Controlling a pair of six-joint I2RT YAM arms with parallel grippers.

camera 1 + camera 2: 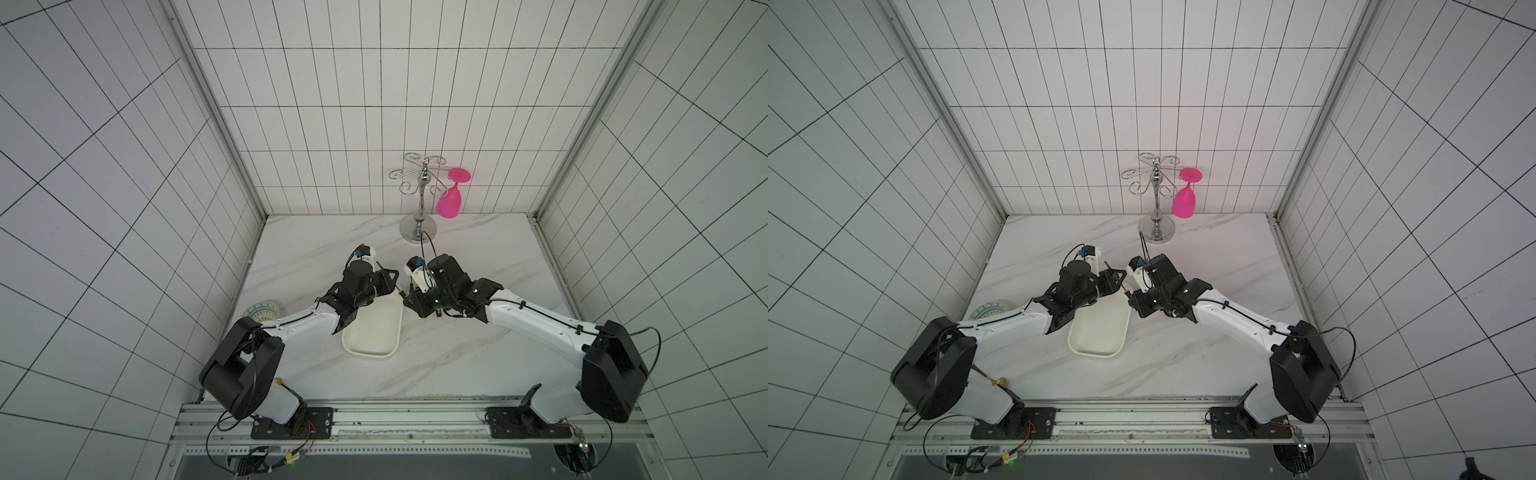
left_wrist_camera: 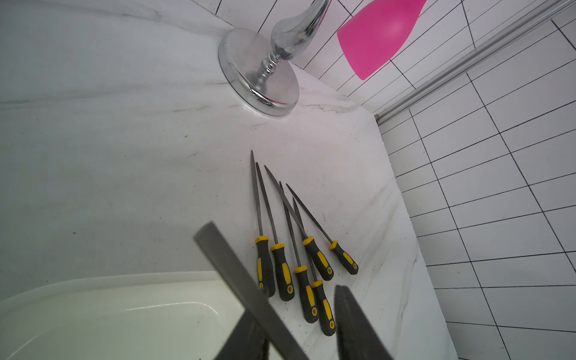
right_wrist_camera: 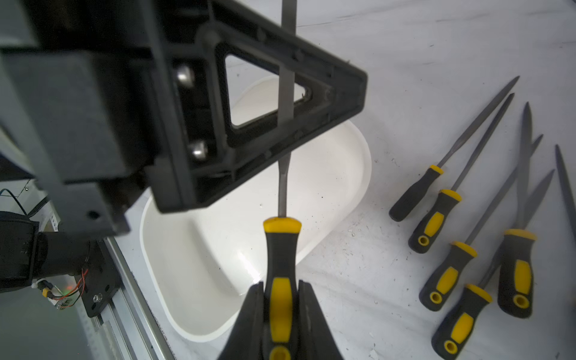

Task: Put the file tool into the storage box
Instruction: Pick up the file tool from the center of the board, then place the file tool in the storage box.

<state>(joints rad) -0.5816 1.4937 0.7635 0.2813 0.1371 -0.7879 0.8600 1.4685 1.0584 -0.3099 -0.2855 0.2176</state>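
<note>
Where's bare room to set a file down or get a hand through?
Free: the storage box floor, empty; the marble between the box and the front rail; the back-left marble, between the left wall and the rack base. Crowded: the box's far end, where the left gripper and right gripper meet at the held file, and the loose files right of it.

Light: bright, even, diffuse, from above; white tiles bounce it. Shadows on tabletop soft, faint. Both top views: sharp at centre, tile lines bow toward frame edges. Left wrist view: specular glare on chrome stand; pink cast from glass on tabletop nearby; file tool blade at lower centre defocused. Right wrist view: glare streak in storage box; left pincer, upper left, blurred; handle at lower centre soft.
</note>
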